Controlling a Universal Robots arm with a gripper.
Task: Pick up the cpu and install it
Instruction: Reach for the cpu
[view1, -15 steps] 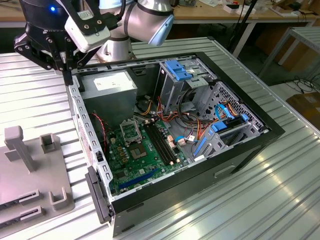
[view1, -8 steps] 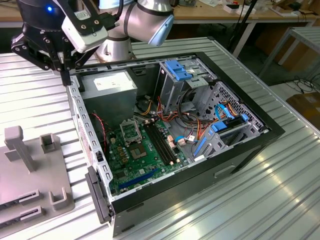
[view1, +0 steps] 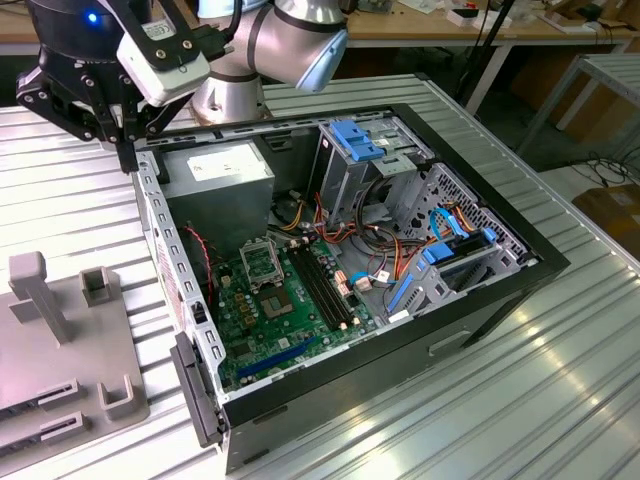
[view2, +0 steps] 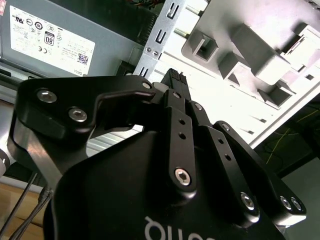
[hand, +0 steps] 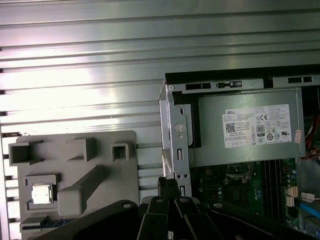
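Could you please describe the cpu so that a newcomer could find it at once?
In the first wrist view, a grey fixture tray lies on the ribbed metal table beside the open computer case. The cpu sits in a square recess of that tray. It is the only small shiny silver square there; the tray's blocks and slots around it are dull grey.

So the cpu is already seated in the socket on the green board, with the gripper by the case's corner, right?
No. The cpu lies in a recess of the grey holder outside the case, as the first wrist view shows, not in the socket. The gripper is by the case's corner.
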